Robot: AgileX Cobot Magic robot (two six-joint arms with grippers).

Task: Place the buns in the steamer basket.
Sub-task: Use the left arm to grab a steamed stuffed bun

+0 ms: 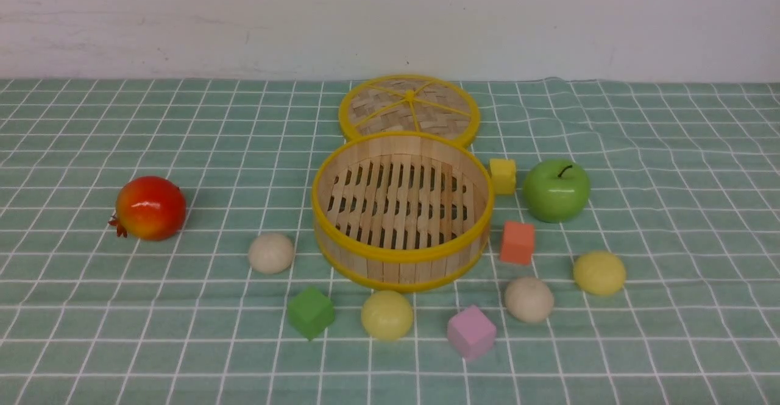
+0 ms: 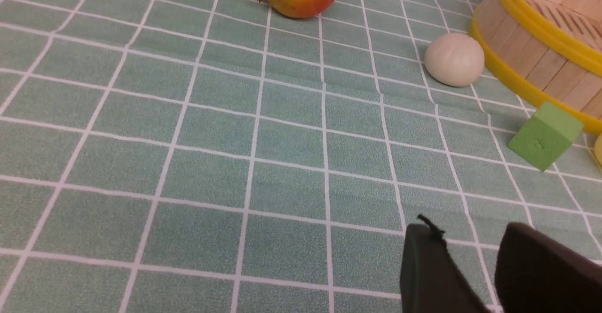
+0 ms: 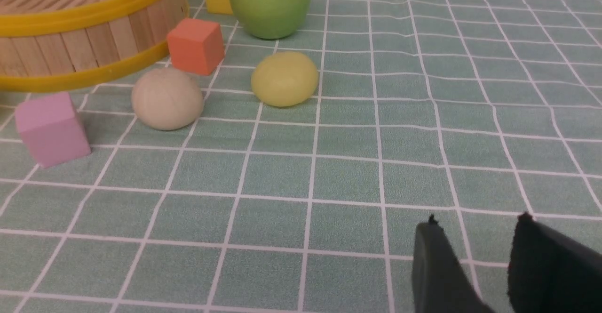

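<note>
Both hands hang low over the surface point(image 1: 122, 332) and carry nothing. The left hand point(image 2: 470, 237) has its two dark fingers apart, with checked cloth showing in the gap. The right hand point(image 3: 477, 230) stands the same way, parted and empty.

Ahead of the left hand, well apart from it, the left off-white bun point(image 2: 454, 60) lies just beside the wall of the steamer basket point(image 2: 526, 63). A green cube point(image 2: 543, 134) sits nearer that hand. The front yellow bun point(image 1: 386, 315) lies past the cube on the side away from the left hand.

Ahead of the right hand lies the right yellow bun point(image 3: 284, 78), with the green apple point(image 3: 269, 2) beyond it. The right off-white bun point(image 3: 167, 99) rests farther from the hand, near the basket wall, between a pink cube point(image 3: 49, 127) and an orange cube point(image 3: 195, 44).

These buns look smooth, round and light, probably a little yielding. I would expect them to roll or squirt out of a glancing pinch. The best hold seems to be from above, fingers straddling the widest middle and closing gently.

Nothing is in the basket: its slatted floor is bare. All four buns are outside it on the cloth. The lid point(image 1: 409, 106) lies flat beyond the basket's far rim.
</note>
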